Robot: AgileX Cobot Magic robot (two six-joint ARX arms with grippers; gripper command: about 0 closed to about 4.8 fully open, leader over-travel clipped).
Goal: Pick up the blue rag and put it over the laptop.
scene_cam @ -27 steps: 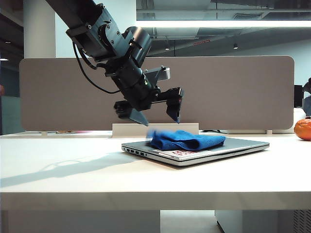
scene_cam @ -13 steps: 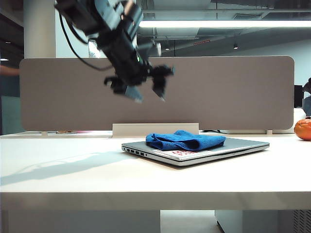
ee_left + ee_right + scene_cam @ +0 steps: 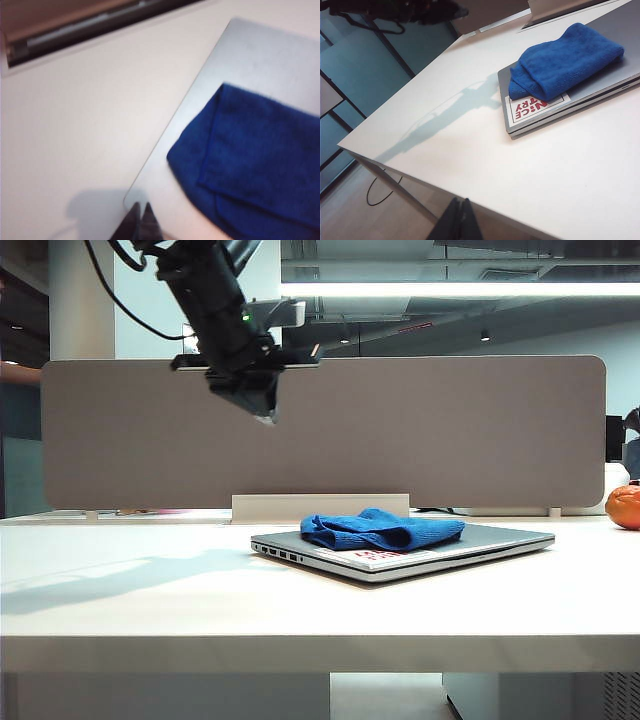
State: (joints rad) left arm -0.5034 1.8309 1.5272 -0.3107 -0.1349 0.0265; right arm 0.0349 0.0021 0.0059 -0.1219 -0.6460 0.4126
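Exterior view: left hand (image 3: 262, 408) closed, empty, w/ right hand (image 3: 461, 212) closed.

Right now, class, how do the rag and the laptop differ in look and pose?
The rag is bright blue, soft and folded in a lump; the laptop is silver-grey, rigid, flat and closed. The rag lies on the laptop's lid; the laptop rests on the table. Neither gripper touches either.
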